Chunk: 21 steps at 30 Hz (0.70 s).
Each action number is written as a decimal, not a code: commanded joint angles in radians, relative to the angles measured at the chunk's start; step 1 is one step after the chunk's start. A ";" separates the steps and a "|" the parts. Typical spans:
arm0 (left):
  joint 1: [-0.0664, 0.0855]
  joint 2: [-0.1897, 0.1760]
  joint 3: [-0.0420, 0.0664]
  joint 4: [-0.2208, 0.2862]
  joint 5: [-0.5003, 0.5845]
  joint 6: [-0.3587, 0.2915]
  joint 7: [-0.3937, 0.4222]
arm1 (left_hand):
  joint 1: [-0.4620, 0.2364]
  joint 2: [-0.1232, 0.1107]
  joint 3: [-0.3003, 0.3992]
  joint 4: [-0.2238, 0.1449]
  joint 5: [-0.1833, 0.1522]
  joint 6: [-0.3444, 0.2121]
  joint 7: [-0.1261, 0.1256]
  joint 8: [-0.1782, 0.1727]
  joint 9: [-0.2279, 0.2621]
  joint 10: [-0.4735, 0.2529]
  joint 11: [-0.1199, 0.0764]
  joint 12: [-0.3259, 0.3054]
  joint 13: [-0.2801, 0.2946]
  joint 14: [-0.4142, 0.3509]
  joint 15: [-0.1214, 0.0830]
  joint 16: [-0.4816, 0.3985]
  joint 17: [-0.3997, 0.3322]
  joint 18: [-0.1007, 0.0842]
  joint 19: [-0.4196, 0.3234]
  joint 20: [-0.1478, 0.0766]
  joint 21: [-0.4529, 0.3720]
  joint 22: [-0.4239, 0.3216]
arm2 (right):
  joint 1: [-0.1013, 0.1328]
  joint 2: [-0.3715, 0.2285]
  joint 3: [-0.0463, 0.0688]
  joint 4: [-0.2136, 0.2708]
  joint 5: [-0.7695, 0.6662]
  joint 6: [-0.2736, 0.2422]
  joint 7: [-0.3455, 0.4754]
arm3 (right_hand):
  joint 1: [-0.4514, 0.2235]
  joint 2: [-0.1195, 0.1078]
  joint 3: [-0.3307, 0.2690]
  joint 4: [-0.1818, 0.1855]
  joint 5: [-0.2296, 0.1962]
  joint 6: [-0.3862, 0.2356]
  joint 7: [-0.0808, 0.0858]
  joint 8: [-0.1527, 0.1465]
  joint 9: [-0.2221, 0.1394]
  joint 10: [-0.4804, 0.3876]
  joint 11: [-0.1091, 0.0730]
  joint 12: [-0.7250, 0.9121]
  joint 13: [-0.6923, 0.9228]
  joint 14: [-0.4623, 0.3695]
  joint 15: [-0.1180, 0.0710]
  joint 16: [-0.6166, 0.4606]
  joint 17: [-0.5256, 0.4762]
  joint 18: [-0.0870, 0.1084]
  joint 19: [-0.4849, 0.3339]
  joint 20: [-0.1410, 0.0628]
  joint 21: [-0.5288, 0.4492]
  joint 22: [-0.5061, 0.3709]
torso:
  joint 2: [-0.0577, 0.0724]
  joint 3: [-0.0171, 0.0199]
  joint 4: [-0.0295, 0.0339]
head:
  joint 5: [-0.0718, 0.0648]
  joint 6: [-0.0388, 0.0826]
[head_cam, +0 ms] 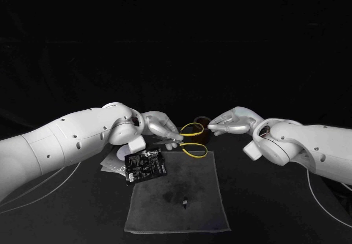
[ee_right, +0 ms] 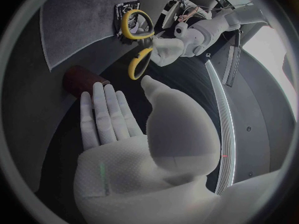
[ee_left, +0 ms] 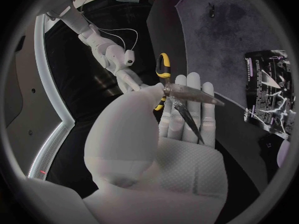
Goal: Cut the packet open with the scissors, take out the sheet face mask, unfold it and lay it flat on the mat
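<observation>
Scissors (head_cam: 189, 145) pinched by the blades in left hand (head_cam: 165, 129), handles facing the empty, spread right hand (head_cam: 229, 124), guessing a handoff.

We've got a black tabletop (head_cam: 282, 223), matte, no glare on it. Past its far edge there's a flat black backdrop (head_cam: 176, 51); no wall detail, windows or furniture we can make out there. Light is dim and even, shadows soft. From the wrist views we see a pale curved strip (ee_right: 225, 119) bordering the tabletop's edge, with a tiny red dot (ee_right: 224, 156) on it. Beyond it is a grey surface (ee_right: 255, 134), floor or wall we can't tell, and a bright patch (ee_right: 277, 50) of light.
</observation>
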 commanded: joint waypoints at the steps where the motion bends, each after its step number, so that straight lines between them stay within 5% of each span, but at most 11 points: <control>1: 0.001 0.005 0.002 0.006 0.026 -0.015 0.115 | -0.011 -0.002 0.149 -0.145 0.002 -0.008 0.000 -0.002 0.013 -0.006 -0.001 -0.003 -0.001 -0.007 -0.001 -0.005 -0.001 0.005 -0.008 0.000 -0.001 0.000 | -0.011 0.009 0.000 -0.004 0.116 -0.027 -0.029 | 0.017 0.024 -0.093 0.040 -0.014 -0.019 0.055 0.012 -0.005 -0.020 0.004 -0.002 0.001 -0.023 0.007 -0.010 -0.008 0.003 -0.009 0.000 -0.009 -0.007 | 0.000 0.0003 0.0009 | 0.001 0.004; 3: 0.001 0.010 0.002 0.005 0.023 -0.015 0.120 | -0.011 -0.002 0.149 -0.145 0.002 -0.008 0.000 -0.002 0.013 -0.006 -0.001 -0.003 -0.001 -0.007 -0.001 -0.005 -0.001 0.005 -0.008 0.000 -0.001 0.000 | -0.017 0.012 0.000 -0.002 0.141 -0.028 -0.020 | 0.021 0.038 -0.167 0.075 -0.011 -0.029 0.055 0.021 -0.008 -0.026 0.008 0.000 0.001 -0.026 0.007 -0.008 -0.010 0.002 -0.011 0.001 -0.012 -0.009 | 0.001 0.0011 0.0016 | 0.002 0.003; 6: 0.001 0.020 0.001 -0.003 0.017 -0.013 0.125 | -0.011 -0.001 0.149 -0.145 0.002 -0.008 0.000 -0.002 0.013 -0.006 -0.001 -0.003 -0.001 -0.008 -0.001 -0.005 -0.001 0.005 -0.008 0.000 -0.001 0.000 | -0.023 0.015 -0.001 0.005 0.173 -0.028 -0.001 | 0.034 0.083 -0.292 0.078 -0.010 -0.042 0.056 0.043 -0.014 -0.030 0.010 0.002 0.001 -0.033 0.009 -0.005 -0.015 0.000 -0.026 0.001 -0.021 -0.012 | 0.000 0.0011 -0.0008 | 0.002 0.004; 16: -0.001 0.048 0.000 -0.032 0.006 -0.008 0.127 | -0.011 -0.001 0.149 -0.145 0.001 -0.008 0.000 -0.002 0.014 -0.006 0.000 -0.003 -0.001 -0.008 -0.001 -0.006 -0.001 0.005 -0.009 0.001 -0.001 0.000 | -0.027 0.007 -0.001 0.032 0.302 -0.011 0.108 | 0.041 0.130 -0.358 0.076 -0.016 -0.041 0.053 0.065 -0.017 -0.020 0.007 0.007 0.002 -0.037 0.009 -0.003 -0.019 -0.004 -0.085 0.002 -0.045 -0.019 | 0.002 0.0034 -0.0005 | 0.002 0.006; 21: -0.001 0.054 0.000 -0.038 0.001 -0.006 0.128 | -0.011 0.000 0.149 -0.146 0.001 -0.008 0.000 -0.002 0.014 -0.006 0.000 -0.003 -0.001 -0.008 -0.001 -0.006 0.000 0.005 -0.009 0.001 -0.001 0.000 | -0.027 0.003 -0.001 0.037 0.360 0.022 0.155 | 0.077 0.162 -0.376 0.067 -0.011 -0.037 0.050 0.078 -0.018 -0.008 0.005 0.011 0.002 -0.039 0.009 0.000 -0.020 -0.004 -0.123 0.002 -0.060 -0.021 | 0.001 0.0015 -0.0013 | 0.001 0.003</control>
